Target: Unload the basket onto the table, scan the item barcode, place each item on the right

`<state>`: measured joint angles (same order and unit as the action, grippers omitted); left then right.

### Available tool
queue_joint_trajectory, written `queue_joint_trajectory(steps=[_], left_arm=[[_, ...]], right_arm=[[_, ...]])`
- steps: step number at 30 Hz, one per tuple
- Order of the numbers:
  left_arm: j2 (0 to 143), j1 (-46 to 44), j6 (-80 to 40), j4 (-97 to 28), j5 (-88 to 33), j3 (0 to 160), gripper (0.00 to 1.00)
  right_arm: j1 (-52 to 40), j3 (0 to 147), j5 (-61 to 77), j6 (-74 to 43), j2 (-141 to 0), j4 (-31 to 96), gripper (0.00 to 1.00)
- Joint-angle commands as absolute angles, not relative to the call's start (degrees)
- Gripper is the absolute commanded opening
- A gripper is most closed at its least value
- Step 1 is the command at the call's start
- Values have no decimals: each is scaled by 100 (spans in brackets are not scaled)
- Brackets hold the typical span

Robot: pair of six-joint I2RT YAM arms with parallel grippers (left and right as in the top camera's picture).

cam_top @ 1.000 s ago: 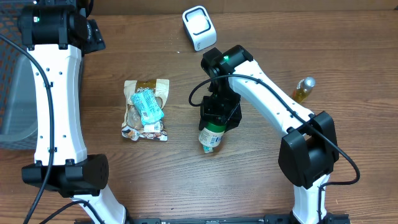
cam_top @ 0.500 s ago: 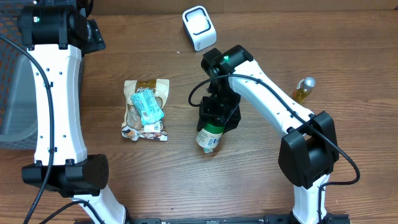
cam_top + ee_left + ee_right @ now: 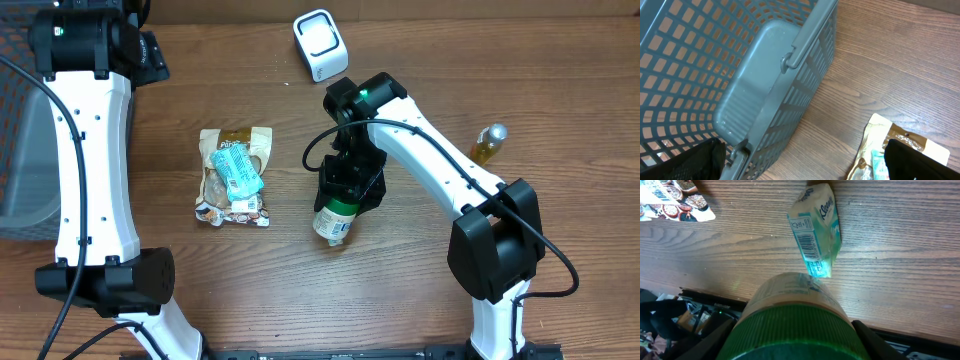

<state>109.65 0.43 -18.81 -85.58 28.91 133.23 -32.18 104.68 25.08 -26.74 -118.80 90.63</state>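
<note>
My right gripper (image 3: 350, 185) is shut on a jar (image 3: 334, 218) with a green lid and a pale label, held over the middle of the table. In the right wrist view the green lid (image 3: 792, 330) fills the bottom, with a dark finger (image 3: 877, 342) against each side. Beyond the jar a tissue packet (image 3: 816, 230) lies on the wood, its barcode facing up. The white scanner (image 3: 320, 44) stands at the back, apart from the jar. My left gripper (image 3: 805, 170) is open and holds nothing, hanging over the basket's corner.
A grey mesh basket (image 3: 765, 90) stands at the far left. A snack bag (image 3: 234, 178) with a teal packet (image 3: 238, 170) on top lies left of the jar. An amber bottle (image 3: 488, 143) lies at the right.
The held jar's lower end has swung slightly to the left with the right gripper. The left arm has not moved.
</note>
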Motion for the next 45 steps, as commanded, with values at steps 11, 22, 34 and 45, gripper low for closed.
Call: queue_joint_trajectory(steps=[11, 22, 34, 45], left_arm=[[10930, 36, -1778, -8547, 2845, 13430, 99], [10930, 36, -1778, -8547, 2845, 13430, 100], [10930, 36, -1778, -8547, 2845, 13430, 99], [10930, 36, -1778, -8547, 2845, 13430, 100]], right_arm=[[-3212, 10626, 2742, -2659, -11662, 9218, 46], [-3212, 10626, 3183, -2661, -11662, 9227, 45], [-3212, 10626, 3183, -2659, -11662, 9192, 46], [-3212, 10626, 3186, -2661, -11662, 9214, 45]])
